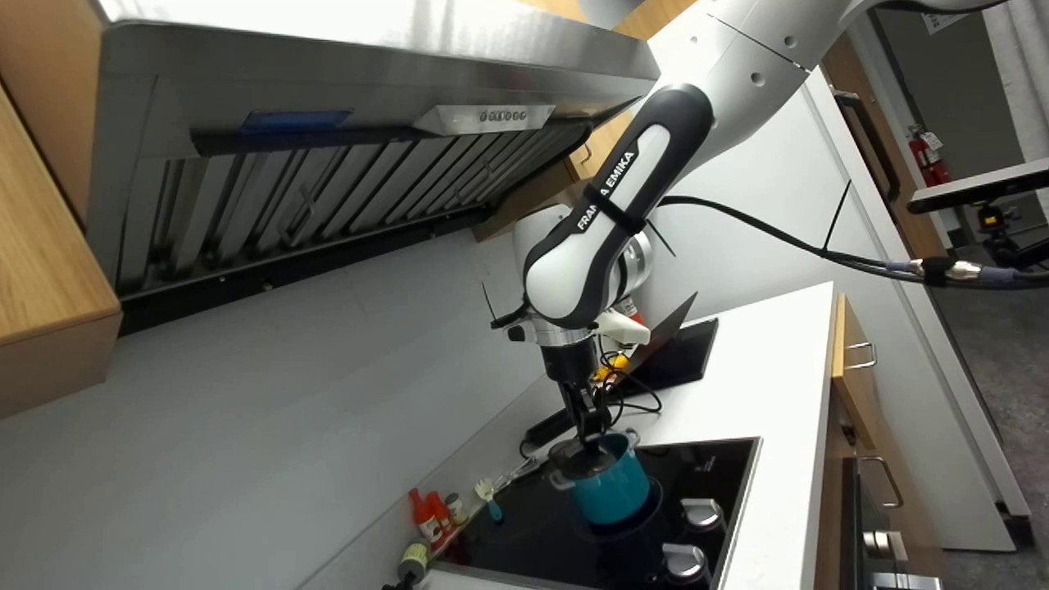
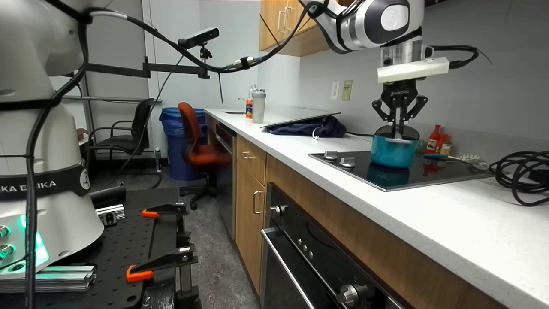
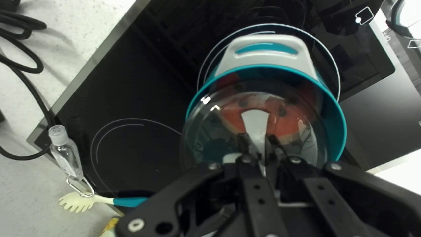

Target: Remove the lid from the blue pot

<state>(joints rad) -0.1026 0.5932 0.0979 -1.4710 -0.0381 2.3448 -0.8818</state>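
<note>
I see the black gripper (image 3: 260, 146) pinching the round transparent lid (image 3: 227, 130), tilted partly off the teal cylindrical pot (image 1: 612, 493) inside the black cooktop's edges (image 3: 90, 65); full removal remains.

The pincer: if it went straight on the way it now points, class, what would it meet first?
The lid, whose handle the pincer grips. Beyond it, straight down, the blue pot would likely come next, though the gap is hard to judge.
</note>
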